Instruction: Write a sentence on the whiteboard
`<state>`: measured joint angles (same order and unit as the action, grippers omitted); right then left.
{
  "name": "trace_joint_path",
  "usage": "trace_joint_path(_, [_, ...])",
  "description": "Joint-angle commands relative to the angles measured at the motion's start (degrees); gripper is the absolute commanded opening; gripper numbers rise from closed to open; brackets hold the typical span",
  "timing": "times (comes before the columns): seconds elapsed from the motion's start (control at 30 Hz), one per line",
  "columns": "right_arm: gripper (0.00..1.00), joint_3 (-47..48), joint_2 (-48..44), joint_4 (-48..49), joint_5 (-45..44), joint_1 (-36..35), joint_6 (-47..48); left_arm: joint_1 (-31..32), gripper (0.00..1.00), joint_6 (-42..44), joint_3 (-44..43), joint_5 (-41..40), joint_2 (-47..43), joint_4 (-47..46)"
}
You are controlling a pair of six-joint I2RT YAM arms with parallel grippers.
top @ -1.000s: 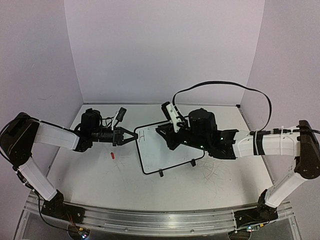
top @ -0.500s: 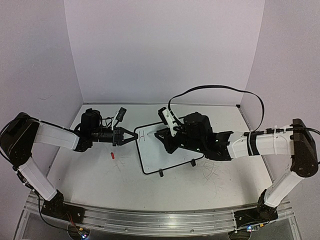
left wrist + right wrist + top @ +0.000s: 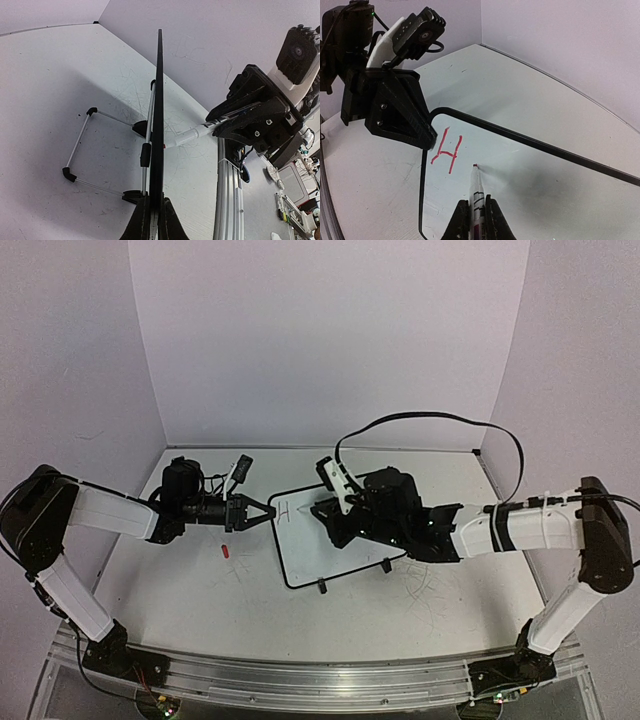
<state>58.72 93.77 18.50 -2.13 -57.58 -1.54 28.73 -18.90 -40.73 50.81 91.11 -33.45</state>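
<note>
Red handwritten "H" on whiteboard, nr its corner.

A: What finish am I seeing on the whiteboard?
B: Glossy, smooth white, black-rimmed. Its stand looks like bare metal wire with black caps.
A: And the table?
B: Matt white, finely scratched. I read the marker as smooth plastic.
</note>
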Motion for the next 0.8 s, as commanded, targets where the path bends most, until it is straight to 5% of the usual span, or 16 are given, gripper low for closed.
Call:
trace_joint_path(0.0, [0.00, 2.26, 1.10, 1.63, -1.15, -0.13, -0.26, 0.01, 0.00, 0.35, -0.14, 1.68, -1.55, -1.59])
trace_joint_path(0.77, [0.00, 2.59, 2.26, -0.41, 1.04, -0.84, -0.66, 0.01, 0.00, 0.35, -0.31, 1.77, -1.38, -1.61])
